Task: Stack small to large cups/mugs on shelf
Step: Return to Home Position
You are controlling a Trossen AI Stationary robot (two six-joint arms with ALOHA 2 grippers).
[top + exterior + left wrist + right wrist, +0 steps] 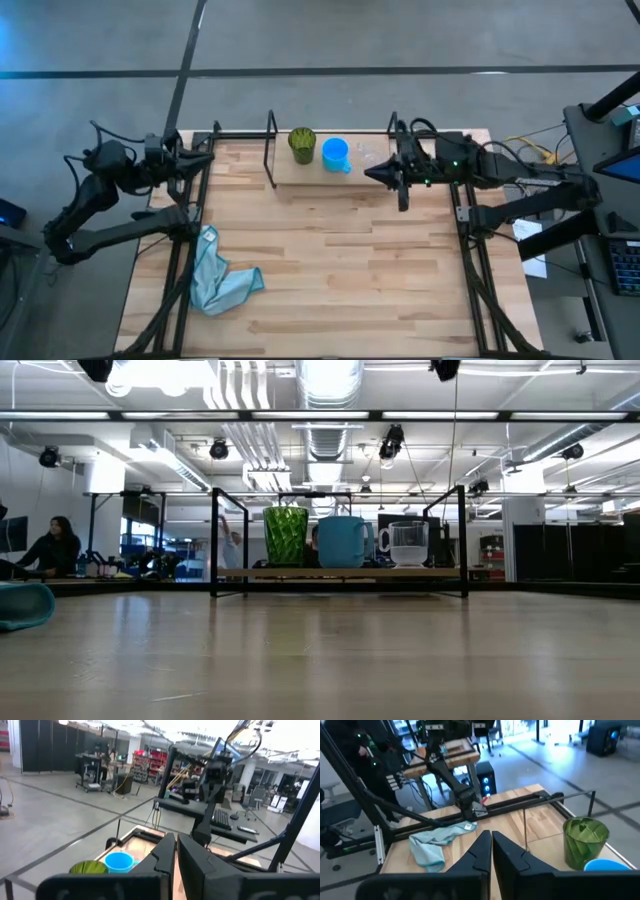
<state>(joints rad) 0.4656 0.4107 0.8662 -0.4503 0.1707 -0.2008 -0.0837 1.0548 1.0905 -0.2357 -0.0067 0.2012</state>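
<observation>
Green patterned cup (286,536), bright blue mug (345,542) and small clear cup (407,543) line the light-wood shelf (340,572); left tool (176,854) and right tool (491,849) are narrow, empty.

**Wood, wire, gloss**

My table (340,270) is smooth butcher-block wood. The shelf (250,572): a light-wood plank, black metal wire frames. The green cup (286,536) looks glossy and faceted, the blue mug (344,542) smooth, the clear cup (407,543) see-through. The cloth (222,284) is soft, crumpled. My right gripper (490,834) is matt black.
</observation>
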